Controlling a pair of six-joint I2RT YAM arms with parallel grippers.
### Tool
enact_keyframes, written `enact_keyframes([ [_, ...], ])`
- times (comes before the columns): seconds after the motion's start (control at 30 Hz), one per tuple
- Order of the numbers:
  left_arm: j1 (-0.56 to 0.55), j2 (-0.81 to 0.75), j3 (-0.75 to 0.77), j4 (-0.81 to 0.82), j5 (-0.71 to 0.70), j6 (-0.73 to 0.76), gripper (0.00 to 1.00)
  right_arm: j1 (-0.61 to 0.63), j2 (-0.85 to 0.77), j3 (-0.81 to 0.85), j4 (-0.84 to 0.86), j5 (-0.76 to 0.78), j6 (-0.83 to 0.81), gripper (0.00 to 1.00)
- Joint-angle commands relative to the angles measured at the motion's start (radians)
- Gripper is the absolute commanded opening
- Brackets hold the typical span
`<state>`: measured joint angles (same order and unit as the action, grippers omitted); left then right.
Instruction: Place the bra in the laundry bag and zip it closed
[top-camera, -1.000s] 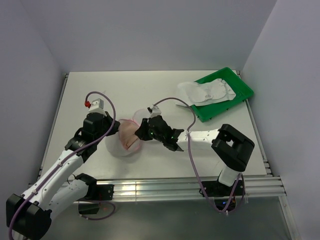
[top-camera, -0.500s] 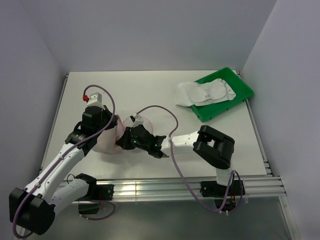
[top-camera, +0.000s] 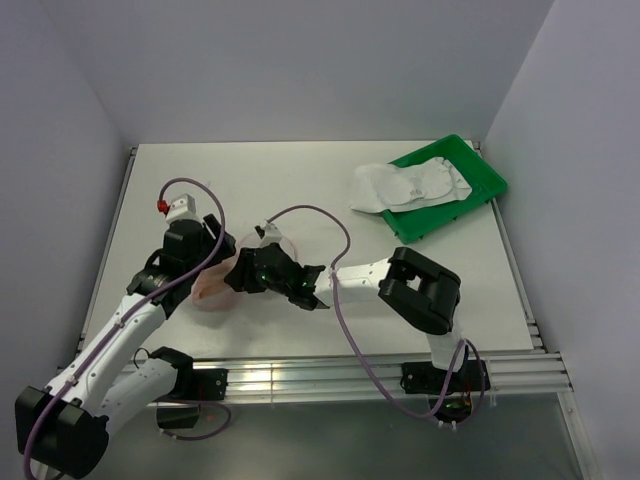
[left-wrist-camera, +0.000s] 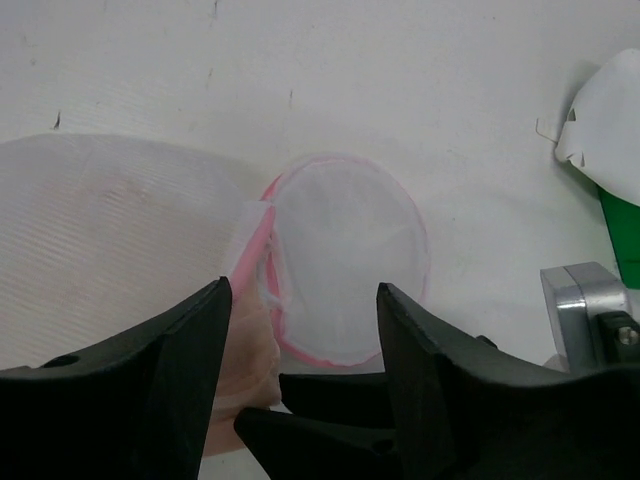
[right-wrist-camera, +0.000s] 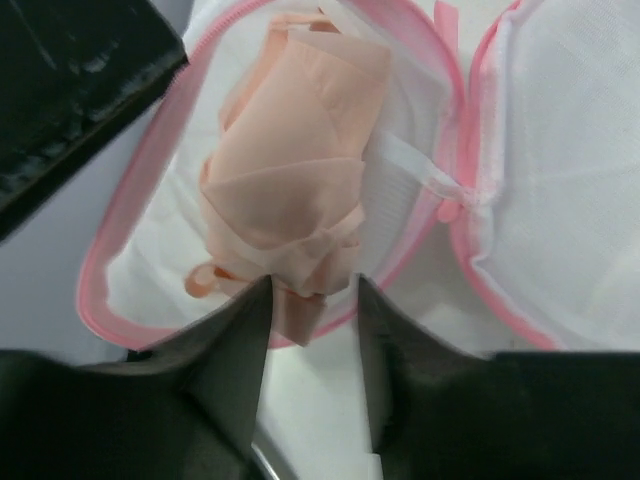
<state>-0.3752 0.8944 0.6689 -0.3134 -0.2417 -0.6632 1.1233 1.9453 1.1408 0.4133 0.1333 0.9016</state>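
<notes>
The white table is seen from above, with the two arms bolted at its near edge. The left arm is stretched toward the table's left-centre, and the right arm is folded across to meet it there. At the far right corner a green tray is set at an angle, and white padded pieces are laid over its left end, partly spilling onto the table.

The laundry bag is found between the two grippers, on the table well apart from the tray. It is lying unzipped — its two mesh halves are spread open like a shell, joined at one side, and the pink zipper rim is traced around each. The peach bra is seen folded up inside the half nearer the left arm, with its lower fold hanging out over the pink rim.

The left gripper is held raised just beside the bag, its jaws spread wide and released; nothing is clamped between them, though peach fabric is seen against the inner side of one finger.

The right gripper is poised at the bag's open edge. Its jaws are parted somewhat and the bra's lower fold is caught in the gap between the tips — whether that fabric is pinched or merely lying there cannot be told.
</notes>
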Motion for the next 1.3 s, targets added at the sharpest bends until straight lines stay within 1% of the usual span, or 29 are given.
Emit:
enact_keyframes([
  [0.0, 0.002, -0.035, 0.073, -0.023, -0.015, 0.004, 0.67, -0.013, -0.032, 0.014, -0.034, 0.006, -0.058, 0.49],
  [0.07, 0.002, -0.077, 0.084, -0.033, -0.011, 0.013, 0.72, -0.029, -0.075, -0.004, -0.056, -0.007, -0.102, 0.6],
  [0.1, 0.002, -0.087, 0.099, -0.041, -0.011, 0.014, 0.72, -0.033, -0.091, -0.009, -0.068, -0.014, -0.119, 0.7],
  [0.17, 0.004, -0.121, 0.116, -0.07, -0.018, 0.023, 0.73, -0.042, -0.138, -0.019, -0.102, -0.024, -0.176, 0.79],
  [0.2, 0.002, -0.132, 0.13, -0.078, -0.024, 0.027, 0.74, -0.045, -0.153, -0.019, -0.114, -0.03, -0.194, 0.86],
  [0.23, 0.002, -0.155, 0.136, -0.087, -0.024, 0.03, 0.74, -0.046, -0.186, -0.022, -0.125, -0.043, -0.232, 0.88],
  [0.33, 0.002, -0.192, 0.156, -0.116, -0.009, 0.043, 0.76, -0.054, -0.253, -0.047, -0.172, -0.047, -0.285, 0.89],
  [0.43, 0.002, -0.227, 0.161, -0.141, 0.044, 0.059, 0.78, -0.098, -0.328, -0.11, -0.177, -0.096, -0.294, 0.89],
  [0.5, 0.002, -0.251, 0.143, -0.135, 0.082, 0.062, 0.78, -0.146, -0.367, -0.141, -0.188, -0.095, -0.303, 0.88],
  [0.57, 0.002, -0.297, 0.12, -0.113, 0.178, 0.069, 0.78, -0.184, -0.427, -0.19, -0.208, -0.072, -0.322, 0.87],
  [0.63, 0.001, -0.345, 0.075, -0.067, 0.254, 0.077, 0.78, -0.259, -0.486, -0.243, -0.214, -0.063, -0.319, 0.86],
  [0.67, 0.002, -0.357, 0.063, -0.055, 0.334, 0.083, 0.78, -0.287, -0.506, -0.263, -0.214, -0.06, -0.319, 0.84],
  [0.7, 0.002, -0.377, 0.042, -0.046, 0.37, 0.086, 0.78, -0.313, -0.526, -0.282, -0.212, -0.046, -0.317, 0.83],
  [0.73, 0.002, -0.385, 0.035, -0.03, 0.404, 0.097, 0.79, -0.365, -0.561, -0.312, -0.212, -0.037, -0.316, 0.83],
  [0.77, 0.001, -0.391, 0.025, -0.027, 0.46, 0.105, 0.79, -0.393, -0.578, -0.326, -0.214, -0.028, -0.314, 0.82],
  [0.87, 0.001, -0.407, 0.021, -0.021, 0.533, 0.138, 0.8, -0.508, -0.623, -0.349, -0.241, 0.008, -0.339, 0.8],
  [0.9, 0.001, -0.408, 0.018, -0.02, 0.582, 0.148, 0.81, -0.535, -0.628, -0.345, -0.255, 0.018, -0.349, 0.79],
  [0.93, 0.001, -0.408, 0.018, -0.016, 0.605, 0.161, 0.82, -0.563, -0.625, -0.325, -0.271, 0.043, -0.377, 0.79],
  [0.97, 0.001, -0.408, 0.014, -0.013, 0.625, 0.169, 0.82, -0.62, -0.617, -0.313, -0.306, 0.058, -0.391, 0.77],
  [1.0, 0.001, -0.408, 0.008, -0.007, 0.668, 0.174, 0.83, -0.65, -0.594, -0.285, -0.32, 0.061, -0.415, 0.75],
  [1.03, 0.002, -0.408, -0.002, 0.005, 0.683, 0.18, 0.85, -0.704, -0.576, -0.265, -0.349, 0.052, -0.429, 0.73],
  [1.07, 0.001, -0.408, -0.009, 0.01, 0.694, 0.182, 0.86, -0.73, -0.55, -0.236, -0.375, 0.058, -0.441, 0.71],
  [1.1, 0.001, -0.408, -0.015, 0.016, 0.715, 0.183, 0.86, -0.752, -0.501, -0.187, -0.398, 0.071, -0.451, 0.68],
  [1.13, 0.001, -0.411, -0.022, 0.022, 0.725, 0.185, 0.87, -0.772, -0.479, -0.171, -0.406, 0.075, -0.464, 0.6],
  [1.17, 0.001, -0.411, -0.028, 0.025, 0.731, 0.185, 0.87, -0.81, -0.456, -0.153, -0.406, 0.059, -0.469, 0.54],
  [1.2, 0.001, -0.411, -0.026, 0.022, 0.742, 0.189, 0.88, -0.829, -0.409, -0.11, -0.413, 0.048, -0.469, 0.51],
  [1.27, 0.001, -0.413, -0.028, 0.017, 0.743, 0.197, 0.88, -0.871, -0.335, -0.066, -0.452, 0.034, -0.475, 0.5],
])
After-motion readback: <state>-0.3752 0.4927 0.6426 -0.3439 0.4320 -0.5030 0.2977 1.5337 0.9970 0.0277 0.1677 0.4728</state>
